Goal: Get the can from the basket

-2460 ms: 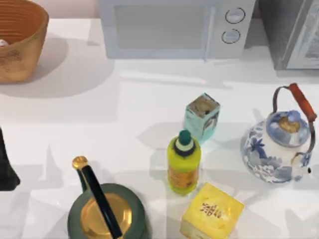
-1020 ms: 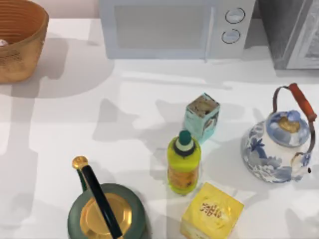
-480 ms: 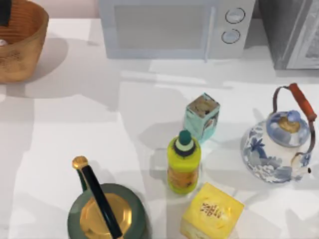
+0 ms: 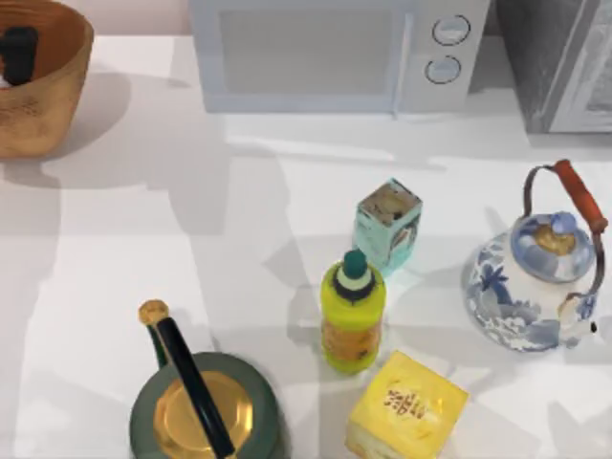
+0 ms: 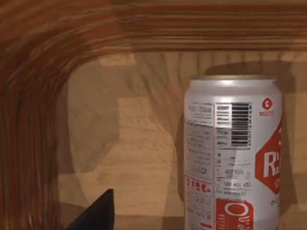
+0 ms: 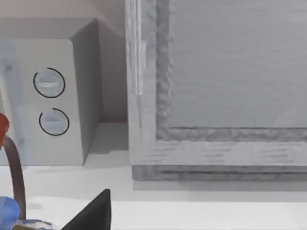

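Observation:
The basket (image 4: pixel 43 105), orange-brown and woven, stands at the table's far left back corner. My left gripper (image 4: pixel 18 54) hangs as a dark shape inside its rim. In the left wrist view the can (image 5: pixel 232 153) stands upright on the basket floor, white with red print and a barcode. One dark fingertip (image 5: pixel 93 213) shows beside and apart from the can, and nothing is held. The ribbed basket wall (image 5: pixel 33 96) curves around behind it. My right arm stays parked off the right side; its fingertip (image 6: pixel 91 213) shows in the right wrist view.
A microwave (image 4: pixel 325 53) lines the back edge, with a grey cabinet (image 4: pixel 564 57) to its right. A teal carton (image 4: pixel 387 225), yellow-green bottle (image 4: pixel 353 311), yellow box (image 4: pixel 406 406), dark green pot (image 4: pixel 204 411) and blue-white teapot (image 4: pixel 535 277) crowd the front and right.
My left arm left the table's left edge, swung to the back corner, and its gripper has come down inside the basket. Nothing else has moved.

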